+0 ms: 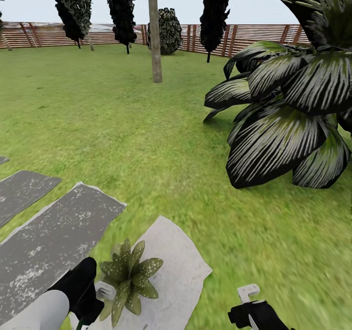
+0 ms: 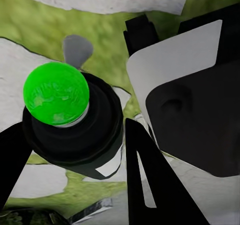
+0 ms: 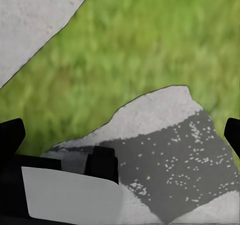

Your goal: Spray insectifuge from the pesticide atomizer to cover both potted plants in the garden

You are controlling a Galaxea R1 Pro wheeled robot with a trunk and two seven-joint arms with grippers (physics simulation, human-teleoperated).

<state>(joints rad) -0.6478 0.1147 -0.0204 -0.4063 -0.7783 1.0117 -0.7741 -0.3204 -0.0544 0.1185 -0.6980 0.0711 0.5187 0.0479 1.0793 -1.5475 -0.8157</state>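
Left gripper [image 1: 83, 296], matte black, is clamped on the pesticide atomizer [image 1: 104, 291], just left of the potted plant [image 1: 128, 277]. The atomizer's pale grey-white head pokes out toward the leaves. In the left wrist view the bottle shows end-on: a round, glossy bright-green cap on a fat black collar, with a black finger [image 2: 145, 180] tight on each side.

The potted plant is a low rosette of pointed, olive, pale-speckled leaves. It sits on a white stepping stone [image 1: 178, 266] that is flat, chalky and irregular in outline; the pot is hidden.

Right gripper [image 1: 252, 305] is well right of the plant, past the stone's edge, black with a pale angular fingertip. In the right wrist view its fingers [image 3: 11, 135] are spread wide with nothing between them.

Left of the plant lies a dark grey slab [image 1: 54, 237], rough and white-flecked, with ragged pale edges. All around is lawn [image 1: 122, 124], a blurry green grass texture.

Beyond and right of the plant is a big palm [image 1: 288, 120] with broad, drooping dark leaves striped white. Farther back, roughly straight beyond the plant, stands a plain grey-brown trunk [image 1: 155, 41]. Behind that are a round, dark leafy bush [image 1: 168, 31], tall dark trees [image 1: 121, 10] and a brown slatted wooden fence [image 1: 254, 34].
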